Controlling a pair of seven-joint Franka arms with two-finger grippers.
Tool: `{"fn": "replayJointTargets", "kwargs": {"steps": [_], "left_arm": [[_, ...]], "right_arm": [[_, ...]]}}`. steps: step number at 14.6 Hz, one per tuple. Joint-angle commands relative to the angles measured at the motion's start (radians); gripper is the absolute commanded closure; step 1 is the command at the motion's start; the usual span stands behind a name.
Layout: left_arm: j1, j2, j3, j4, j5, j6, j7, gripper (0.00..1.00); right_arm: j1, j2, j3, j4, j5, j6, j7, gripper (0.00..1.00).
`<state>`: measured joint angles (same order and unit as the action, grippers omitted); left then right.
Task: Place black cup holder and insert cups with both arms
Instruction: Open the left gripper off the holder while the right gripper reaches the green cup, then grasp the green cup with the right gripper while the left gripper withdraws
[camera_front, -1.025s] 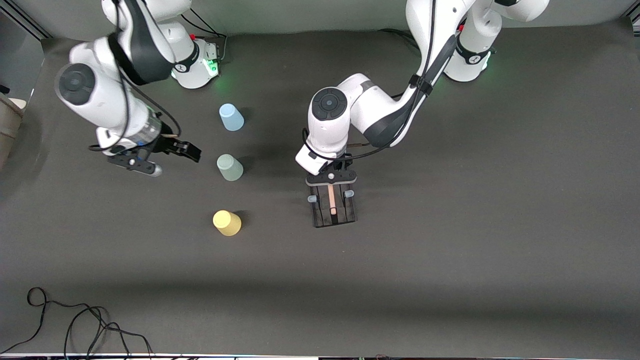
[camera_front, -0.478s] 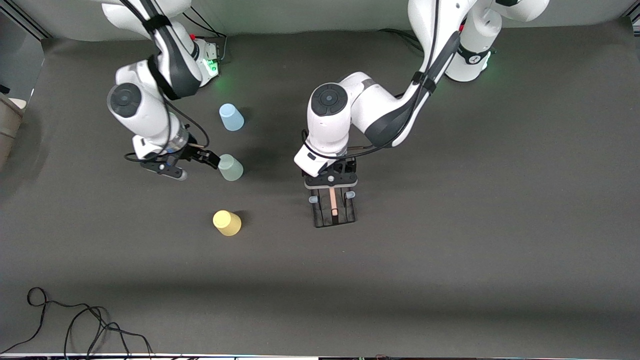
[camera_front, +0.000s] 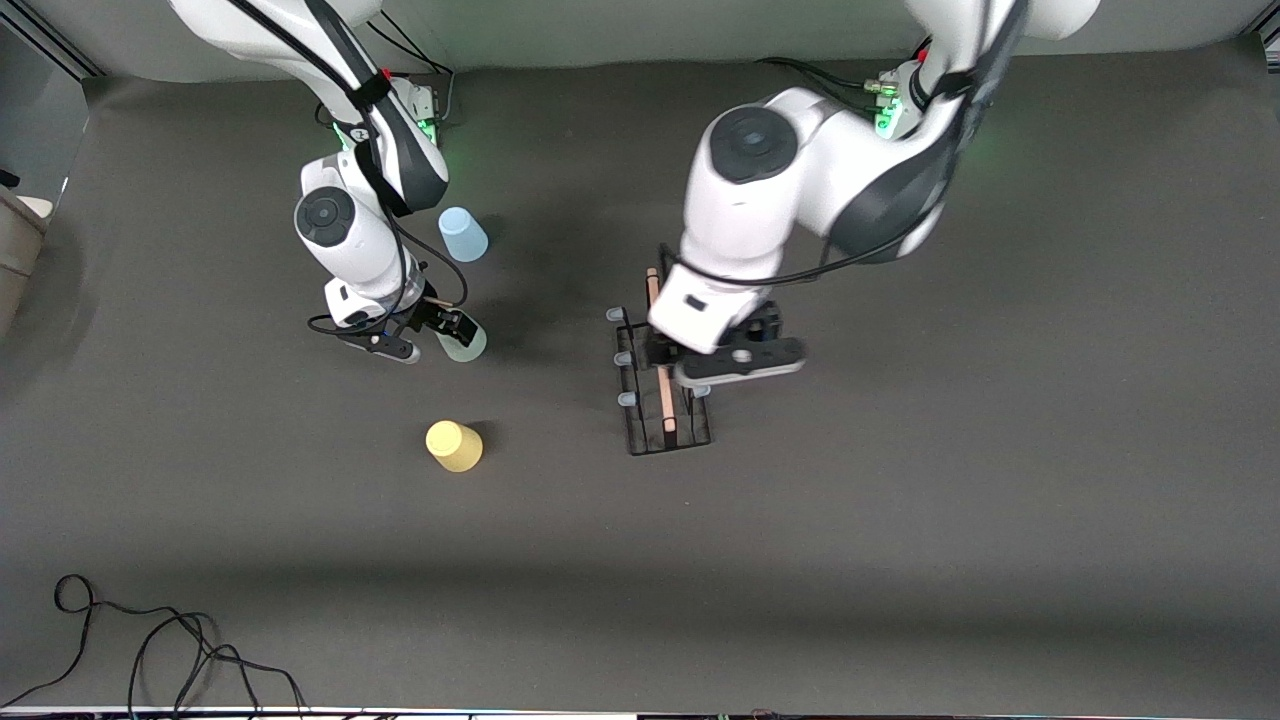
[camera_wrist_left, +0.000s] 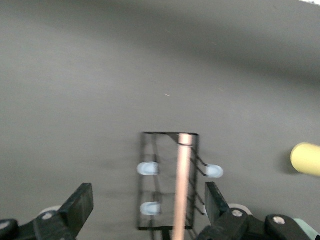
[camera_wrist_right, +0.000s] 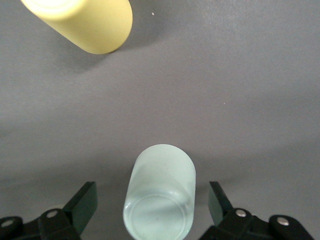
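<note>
Front view: I am watching the right gripper (camera_front: 433, 331) straddling the grey-green cup (camera_front: 463, 342), between the blue cup (camera_front: 463, 234) and yellow cup (camera_front: 454, 446).

Left wrist view: my left gripper (camera_wrist_left: 145, 207) is hovering spread, seemingly empty, over the black cup holder (camera_wrist_left: 170, 185).

Right wrist view: both fingers (camera_wrist_right: 82, 205) are flanking the cup, not clamping.

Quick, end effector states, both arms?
Left end effector: open, over the black cup holder.
Right end effector: open around the grey-green cup.

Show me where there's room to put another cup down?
Bare table lies between the small yellow plastic cup and the black wire rack, and toward the left arm's end. It is crowded where the open right gripper straddles the grey-green cup.
</note>
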<state>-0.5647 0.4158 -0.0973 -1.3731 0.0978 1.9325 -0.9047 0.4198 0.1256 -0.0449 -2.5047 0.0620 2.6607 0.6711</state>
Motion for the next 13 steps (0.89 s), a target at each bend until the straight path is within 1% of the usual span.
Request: {"fn": "replayJointTargets", "kwargs": {"steps": [1,2,3,6,7,8,9,10,11,12,13], "left_arm": [[0.04,0.002,0.008,0.098,0.026,-0.166,0.047,0.01],[0.066,-0.017,0.028,0.094,0.055,-0.196,0.076,0.01],[0.107,-0.029,0.036,0.063,0.054,-0.205,0.161,0.01],[0.29,-0.077,0.034,-0.044,0.053,-0.181,0.441,0.0],[0.339,-0.086,0.034,-0.05,0.053,-0.191,0.525,0.0],[0.383,-0.098,0.034,-0.05,0.048,-0.197,0.608,0.0],[0.425,-0.11,0.034,-0.052,0.043,-0.199,0.671,0.0],[0.458,-0.13,0.034,-0.055,0.027,-0.202,0.725,0.0],[0.491,-0.162,0.036,-0.073,-0.001,-0.202,0.783,0.0],[0.535,-0.205,0.034,-0.108,-0.032,-0.202,0.844,0.0],[0.558,-0.256,0.036,-0.157,-0.055,-0.195,0.9,0.0]], "right_arm": [[0.016,0.037,-0.007,-0.031,0.009,0.076,0.018,0.02],[0.026,0.051,-0.007,-0.031,0.009,0.084,0.018,0.02],[0.037,0.066,-0.007,-0.031,0.009,0.094,0.018,0.02],[0.04,0.089,-0.006,-0.029,0.009,0.111,0.018,0.02],[0.039,0.086,-0.007,-0.029,0.009,0.11,0.018,0.2],[0.039,0.083,-0.007,-0.029,0.009,0.105,0.018,0.53],[0.04,0.077,-0.007,-0.029,0.009,0.104,0.018,0.79],[0.04,0.066,-0.007,-0.029,0.01,0.099,0.018,0.86],[0.04,0.048,-0.006,-0.028,0.009,0.087,0.019,0.98],[0.04,0.027,-0.006,-0.026,0.009,0.061,0.019,1.0],[0.04,-0.003,-0.006,-0.02,0.009,0.021,0.021,1.0]]}}
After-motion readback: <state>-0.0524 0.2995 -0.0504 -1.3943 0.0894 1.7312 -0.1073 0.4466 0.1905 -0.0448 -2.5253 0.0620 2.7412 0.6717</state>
